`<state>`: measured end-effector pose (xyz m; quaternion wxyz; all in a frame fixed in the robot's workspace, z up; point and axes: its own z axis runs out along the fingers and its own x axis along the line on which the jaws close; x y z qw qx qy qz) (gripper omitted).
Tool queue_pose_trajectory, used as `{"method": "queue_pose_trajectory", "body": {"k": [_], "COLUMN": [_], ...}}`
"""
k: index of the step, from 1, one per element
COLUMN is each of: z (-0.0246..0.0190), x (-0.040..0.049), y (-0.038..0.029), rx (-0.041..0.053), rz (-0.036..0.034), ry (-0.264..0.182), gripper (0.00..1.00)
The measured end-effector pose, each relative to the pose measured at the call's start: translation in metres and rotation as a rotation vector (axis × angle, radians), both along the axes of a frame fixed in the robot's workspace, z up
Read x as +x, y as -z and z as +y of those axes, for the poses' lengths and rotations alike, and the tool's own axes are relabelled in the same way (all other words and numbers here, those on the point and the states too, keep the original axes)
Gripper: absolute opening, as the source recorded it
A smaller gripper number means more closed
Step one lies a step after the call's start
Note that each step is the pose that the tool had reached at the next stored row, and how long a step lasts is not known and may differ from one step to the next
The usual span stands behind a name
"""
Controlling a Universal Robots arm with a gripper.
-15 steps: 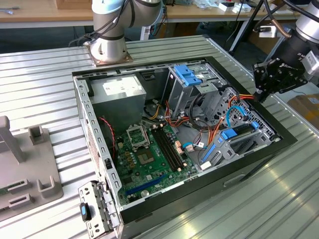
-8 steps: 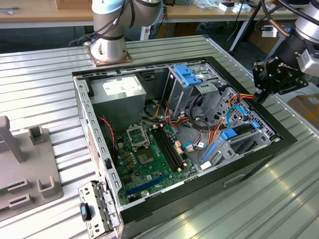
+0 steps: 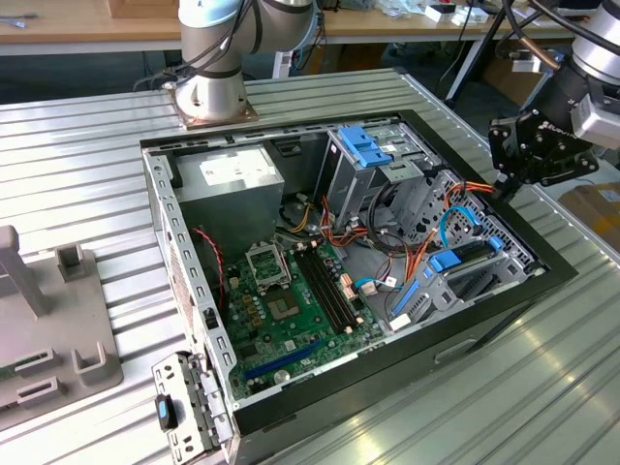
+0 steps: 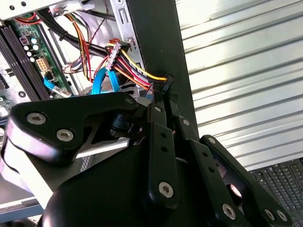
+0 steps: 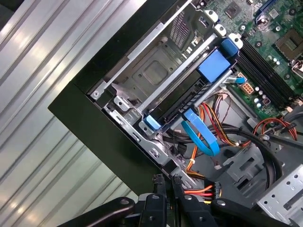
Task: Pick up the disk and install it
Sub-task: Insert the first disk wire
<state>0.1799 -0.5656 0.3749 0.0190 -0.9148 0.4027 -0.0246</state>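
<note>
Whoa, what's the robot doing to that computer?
A robot arm's gripper hangs at the edge of an open computer case, on the exterior view's right. Its tip sits right at a bundle of coloured wires ending in a black plug, beside a metal drive cage with blue plastic parts. It is gripping the plug.

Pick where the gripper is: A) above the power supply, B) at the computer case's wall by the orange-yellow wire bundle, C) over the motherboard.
B: in the exterior view the gripper sits at the computer case's wall on that view's right, next to the orange-yellow wire bundle.
</note>
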Motion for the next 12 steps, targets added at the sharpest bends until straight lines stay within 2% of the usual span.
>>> {"method": "queue_pose_trajectory", "body": {"k": [1, 4, 6, 8, 12], "z": [0.0, 0.0, 0.0, 0.0, 0.0], "x": [0.0, 0.0, 0.0, -0.0014, -0.0172], "y": [0.0, 0.0002, 0.0005, 0.0004, 0.0007], "rx": [-0.0001, -0.0001, 0.0, -0.0002, 0.0], "rz": [0.0, 0.0, 0.0, 0.0, -0.0001], "ry": [0.001, 0.057, 0.118, 0.135, 0.143], "gripper": [0.17, 0.17, 0.17, 0.17, 0.17]}}
